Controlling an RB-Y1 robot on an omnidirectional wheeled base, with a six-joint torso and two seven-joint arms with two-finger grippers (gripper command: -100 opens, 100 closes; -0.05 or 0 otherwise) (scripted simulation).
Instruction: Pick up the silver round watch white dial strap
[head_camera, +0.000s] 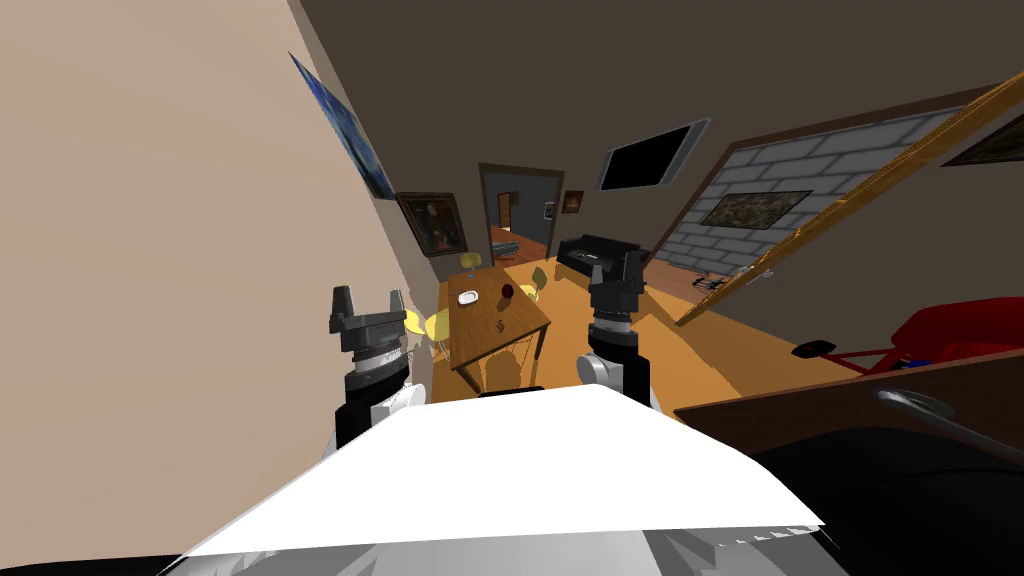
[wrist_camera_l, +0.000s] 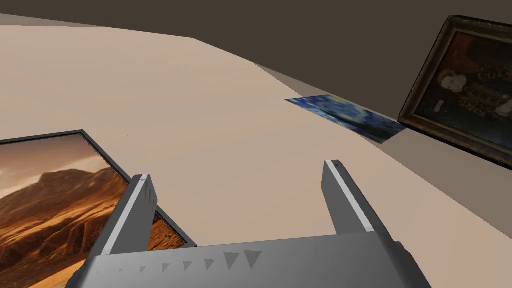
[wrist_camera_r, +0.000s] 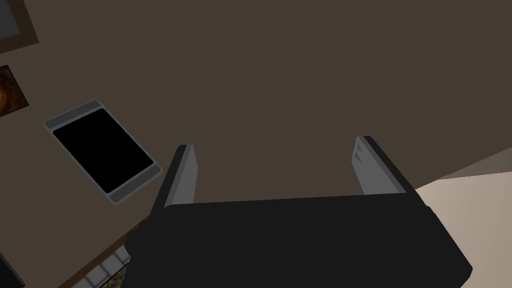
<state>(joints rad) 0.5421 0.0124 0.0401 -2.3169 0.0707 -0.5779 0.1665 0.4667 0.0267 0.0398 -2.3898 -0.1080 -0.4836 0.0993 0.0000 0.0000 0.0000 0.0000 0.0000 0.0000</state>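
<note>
Still well short of the table, both hands empty.
L gripper (head_camera: 368, 298) & R gripper (head_camera: 618, 268) are raised, fingers apart, prob tucked for driving. Can't pick out the watch; I'd guess it's among the small bits on the table (head_camera: 480, 340).

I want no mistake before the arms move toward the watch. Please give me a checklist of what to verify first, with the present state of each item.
1. Left gripper open and empty: ok.
2. Right gripper open and empty: ok.
3. Watch found: not ok. The silver thing with a long stem at my right is not it.
4. Watch not among the small things on the brown wooden table far ahead: cannot tell, they are too small.
5. A gripper near the watch: not ok. Both are raised in front of the chest, away from that table.
</note>
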